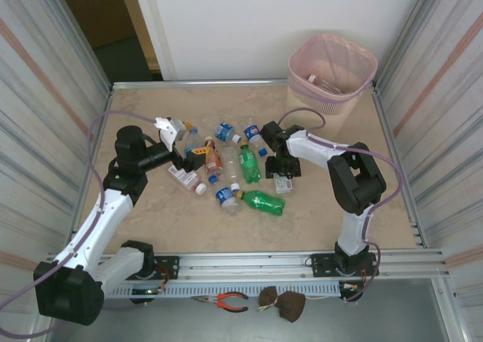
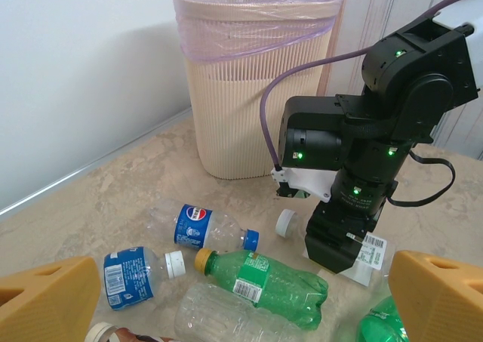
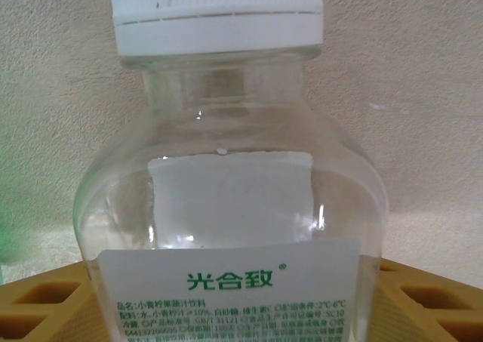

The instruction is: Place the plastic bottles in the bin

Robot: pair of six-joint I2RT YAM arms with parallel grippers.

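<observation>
Several plastic bottles lie in a heap mid-table: a green one [image 1: 249, 163], another green one [image 1: 264, 201], blue-labelled ones [image 1: 224, 131] and an orange-brown one [image 1: 213, 159]. My left gripper [image 1: 195, 155] hovers at the heap's left side, open; in its wrist view its yellow fingers [image 2: 45, 300] stand wide apart above a green bottle [image 2: 264, 278] and a Pepsi bottle [image 2: 198, 227]. My right gripper [image 1: 281, 174] is lowered over a clear white-capped, white-labelled bottle [image 3: 234, 206], open, with a finger on each side. The pale pink bin [image 1: 302, 93] stands at the far right corner.
Corrugated metal walls close in the table on both sides. The bin [image 2: 249, 93] carries a thin purple liner. The white cap [image 2: 287, 221] by the right arm is on the clear bottle. Pliers [image 1: 226, 302] rest on the front rail below the table edge.
</observation>
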